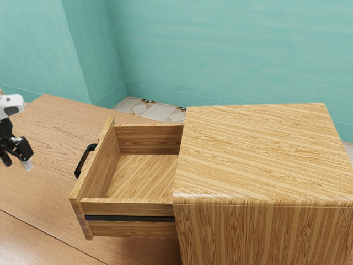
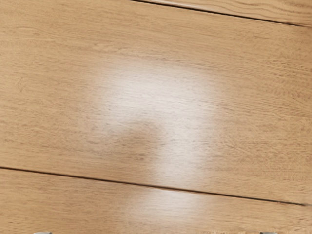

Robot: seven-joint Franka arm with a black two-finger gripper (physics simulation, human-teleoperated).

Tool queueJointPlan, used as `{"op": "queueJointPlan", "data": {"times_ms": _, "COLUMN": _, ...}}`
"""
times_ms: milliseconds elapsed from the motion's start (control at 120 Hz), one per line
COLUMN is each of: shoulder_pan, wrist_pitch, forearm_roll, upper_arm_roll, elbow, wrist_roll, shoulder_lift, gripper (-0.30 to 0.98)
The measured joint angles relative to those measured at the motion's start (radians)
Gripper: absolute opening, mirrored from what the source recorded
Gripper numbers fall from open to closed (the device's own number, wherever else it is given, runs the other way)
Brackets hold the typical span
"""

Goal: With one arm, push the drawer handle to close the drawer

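Exterior view, left to right. Claw (image 1: 16, 162): fingers wide apart, nothing between them; apart from the handle, above the tabletop (image 1: 49, 124). Black handle (image 1: 85, 160): slim bar on the drawer's outer face, probably rigid and smooth; fingertips could slide off. No grasp needed; press mid-bar, squarely, towards the cabinet. Drawer (image 1: 131, 207): pulled well out, inside bare; looks like wood, likely light to moderate, sturdy, some runner drag. Off-centre push may skew it. Cabinet (image 1: 259, 154): bulky, presumably heavy enough to stay put.
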Motion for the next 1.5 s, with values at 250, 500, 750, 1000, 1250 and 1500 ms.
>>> {"op": "queueJointPlan", "data": {"times_ms": 250, "shoulder_pan": 0.006, "wrist_pitch": -0.045, "forearm_roll": 0.038, "upper_arm_roll": -0.011, "elbow": -0.001, "wrist_roll": 0.056, "shoulder_lift": -0.02, "gripper": 0.29}}
{"op": "queueJointPlan", "data": {"times_ms": 500, "shoulder_pan": -0.054, "wrist_pitch": 0.126, "forearm_roll": 0.219, "upper_arm_roll": 0.011, "elbow": -0.011, "wrist_roll": 0.553, "shoulder_lift": -0.043, "gripper": -0.01}}
{"op": "queueJointPlan", "data": {"times_ms": 750, "shoulder_pan": -0.294, "wrist_pitch": 0.194, "forearm_roll": 0.166, "upper_arm_roll": 0.226, "elbow": -0.01, "wrist_roll": 0.995, "shoulder_lift": -0.042, "gripper": -0.08}}
{"op": "queueJointPlan", "data": {"times_ms": 1000, "shoulder_pan": -0.327, "wrist_pitch": 0.201, "forearm_roll": 0.039, "upper_arm_roll": 0.224, "elbow": -0.009, "wrist_roll": 1.285, "shoulder_lift": -0.031, "gripper": -0.09}}
{"op": "queueJointPlan", "data": {"times_ms": 1250, "shoulder_pan": -0.29, "wrist_pitch": 0.242, "forearm_roll": -0.057, "upper_arm_roll": 0.166, "elbow": -0.007, "wrist_roll": 1.381, "shoulder_lift": 0.026, "gripper": -0.1}}
{"op": "queueJointPlan", "data": {"times_ms": 1500, "shoulder_pan": -0.284, "wrist_pitch": 0.319, "forearm_roll": -0.075, "upper_arm_roll": 0.126, "elbow": 0.014, "wrist_roll": 1.356, "shoulder_lift": 0.124, "gripper": -0.1}}
